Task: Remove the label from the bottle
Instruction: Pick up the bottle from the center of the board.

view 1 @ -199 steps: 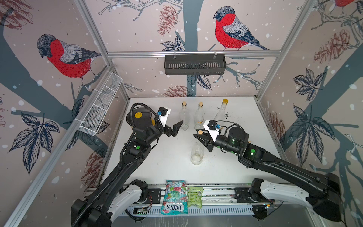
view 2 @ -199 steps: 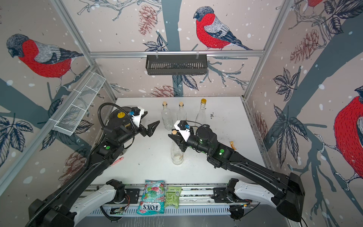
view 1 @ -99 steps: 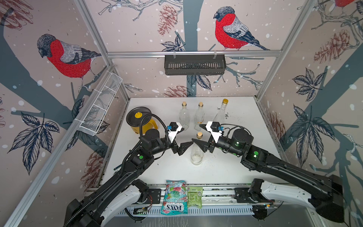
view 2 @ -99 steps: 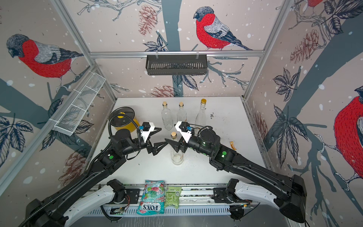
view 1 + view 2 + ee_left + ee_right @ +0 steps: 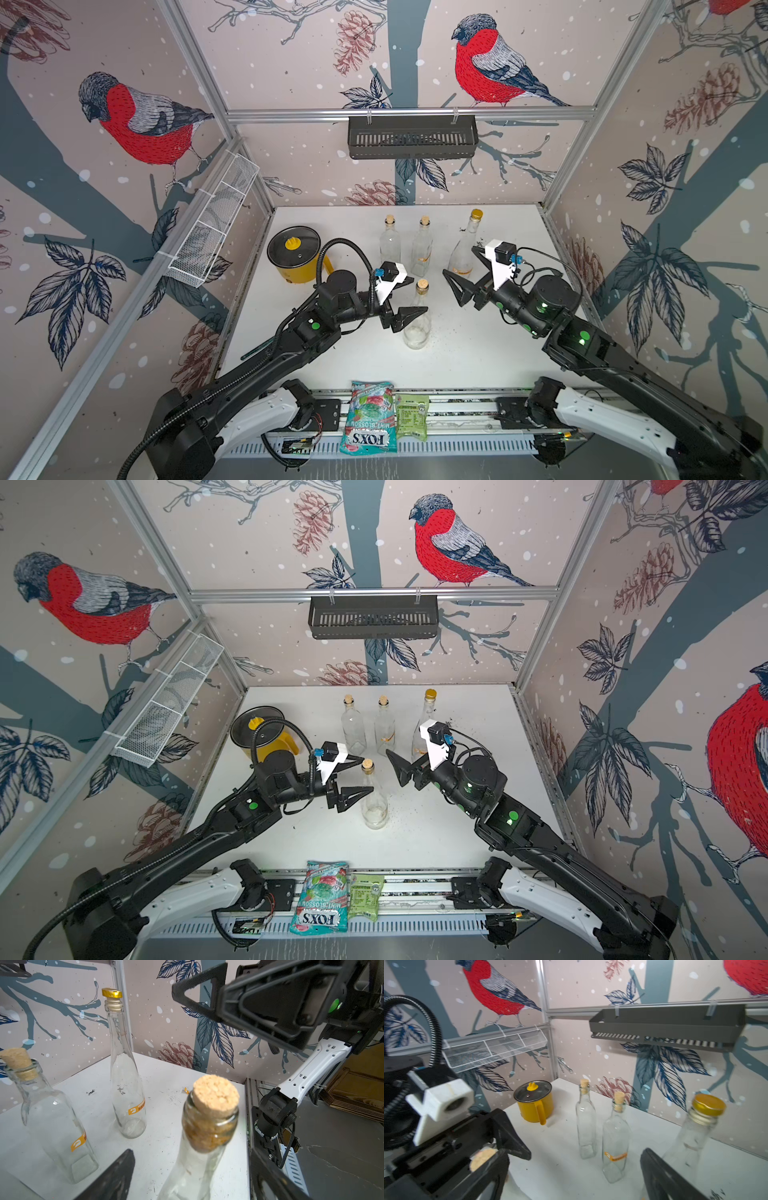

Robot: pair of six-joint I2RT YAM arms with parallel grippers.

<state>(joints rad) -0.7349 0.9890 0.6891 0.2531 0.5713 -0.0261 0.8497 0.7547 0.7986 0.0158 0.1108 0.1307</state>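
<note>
A clear glass bottle (image 5: 417, 328) with a cork (image 5: 216, 1093) stands mid-table; no label shows on it. My left gripper (image 5: 417, 295) is open and straddles its neck, with one finger (image 5: 116, 1176) on each side and neither touching the glass. My right gripper (image 5: 458, 260) hangs open and empty to the right of the bottle, above the table. Orange labels show on two bottles in the back row, a corked one (image 5: 79, 1142) and a tall gold-capped one (image 5: 137, 1108).
A third, plain corked bottle (image 5: 390, 245) stands at the left of the back row. A yellow lidded pot (image 5: 295, 259) sits back left. A candy bag (image 5: 368, 417) and a green packet (image 5: 411, 415) lie on the front rail. A black shelf (image 5: 411, 135) and a wire basket (image 5: 212, 232) hang on the walls.
My right gripper let go of the front bottle's neck, opened wide and drew back to the right. My left gripper swung in from the back left and now straddles that neck.
</note>
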